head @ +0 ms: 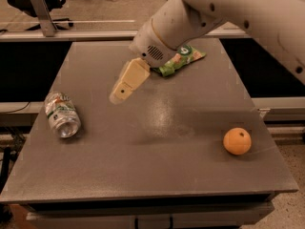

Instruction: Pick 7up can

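Observation:
The 7up can [62, 114] lies on its side near the left edge of the grey table [157, 166], its shiny round end facing the front. It is silvery with a white-and-green label. My gripper [119, 95] hangs above the table's middle-left, to the right of the can and apart from it, its cream fingers pointing down-left. It holds nothing that I can see.
A green snack bag [183, 58] lies at the back of the table, partly behind my arm. An orange [237, 141] sits at the front right. Office chairs and a rail stand beyond the far edge.

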`<state>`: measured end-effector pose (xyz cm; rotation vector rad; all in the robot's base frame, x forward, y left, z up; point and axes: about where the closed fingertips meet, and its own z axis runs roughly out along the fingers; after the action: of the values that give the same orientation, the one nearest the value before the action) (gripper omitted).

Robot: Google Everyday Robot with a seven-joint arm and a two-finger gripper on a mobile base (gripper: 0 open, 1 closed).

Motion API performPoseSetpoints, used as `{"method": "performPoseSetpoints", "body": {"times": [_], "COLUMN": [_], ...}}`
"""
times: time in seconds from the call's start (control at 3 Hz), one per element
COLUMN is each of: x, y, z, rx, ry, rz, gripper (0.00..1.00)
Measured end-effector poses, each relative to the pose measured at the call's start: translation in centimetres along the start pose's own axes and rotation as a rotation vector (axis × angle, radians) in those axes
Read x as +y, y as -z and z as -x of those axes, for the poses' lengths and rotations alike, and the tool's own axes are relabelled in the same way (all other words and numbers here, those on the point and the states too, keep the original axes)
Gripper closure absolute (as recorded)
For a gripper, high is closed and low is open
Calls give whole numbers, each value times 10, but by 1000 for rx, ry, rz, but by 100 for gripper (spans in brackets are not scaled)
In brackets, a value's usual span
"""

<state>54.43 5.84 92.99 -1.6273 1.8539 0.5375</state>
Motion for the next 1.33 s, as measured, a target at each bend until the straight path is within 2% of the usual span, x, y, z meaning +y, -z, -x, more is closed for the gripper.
{"method": "performPoseSetpoints", "body": {"times": [0.33, 0.67, 1.0, 1.33], "x": [12, 29, 43, 53], "y": [-51, -97, -123, -141], "z": [31, 53, 63, 66], "rx": [-52, -64, -46, 17], "ry": [-67, -168, -256, -316], "rz": [76, 149, 191, 179], "gripper": [0, 0, 0, 0]}}
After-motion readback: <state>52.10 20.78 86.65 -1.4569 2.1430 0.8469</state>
